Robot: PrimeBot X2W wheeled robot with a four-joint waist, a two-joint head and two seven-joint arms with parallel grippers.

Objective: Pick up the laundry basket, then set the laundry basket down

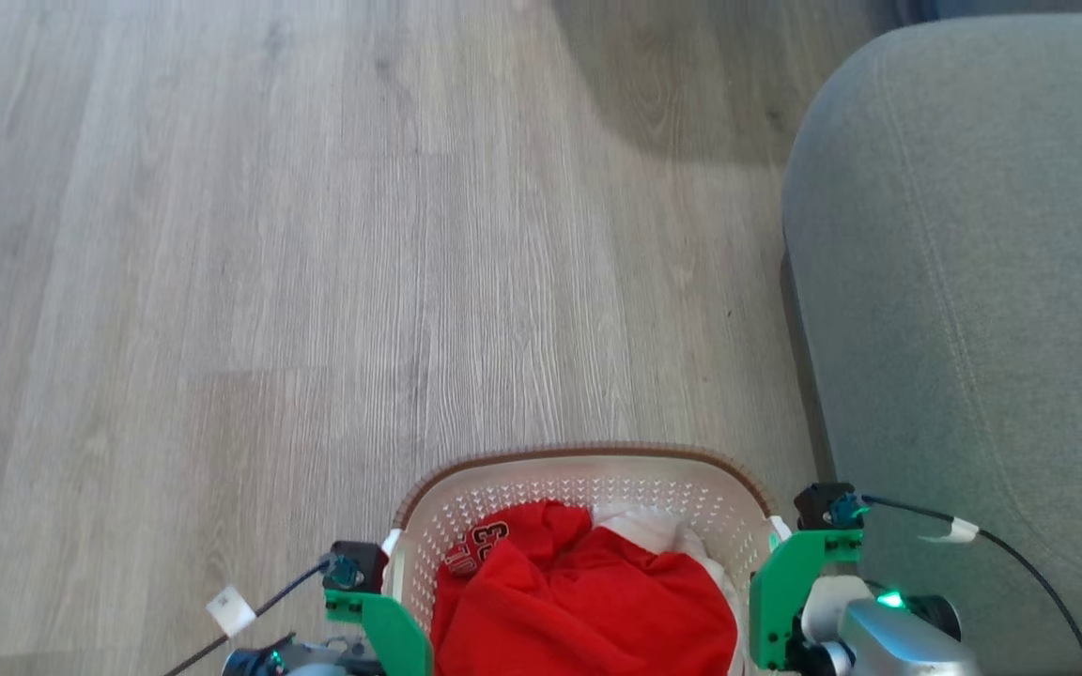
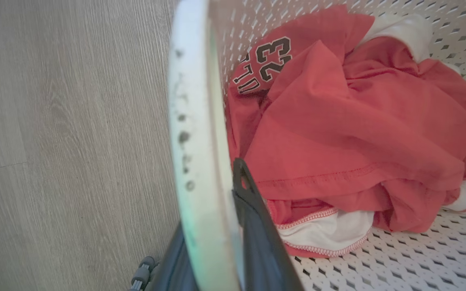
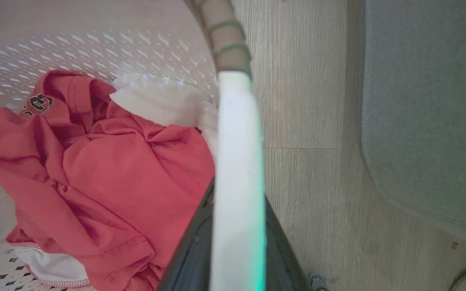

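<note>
A wheeled robot gripped the laundry basket (image 1: 597, 490) from both sides on a pale wood-look floor (image 1: 222, 235). The basket sat low and centred close before its body, with a red numbered jersey (image 1: 579, 601) and a white garment (image 1: 644, 526) heaped inside. The left gripper (image 2: 217, 226) straddled the white left handle (image 2: 194, 121), one dark finger inside the wall and one outside, closed narrow on the plastic. The right gripper (image 3: 237, 210) clamped the right handle (image 3: 237, 161) the same way.

The line from handle to handle ran left to right across the robot's front, so neither arm was nearer, though the right gripper sat slightly farther out than the left. The basket's near end was cut off in the head view, and whether its base was clear of the floor could not be told. A grey upholstered sofa (image 1: 973, 282) stood just right of the basket. Open boards lay far and left, probably the roomier place to set it down.
</note>
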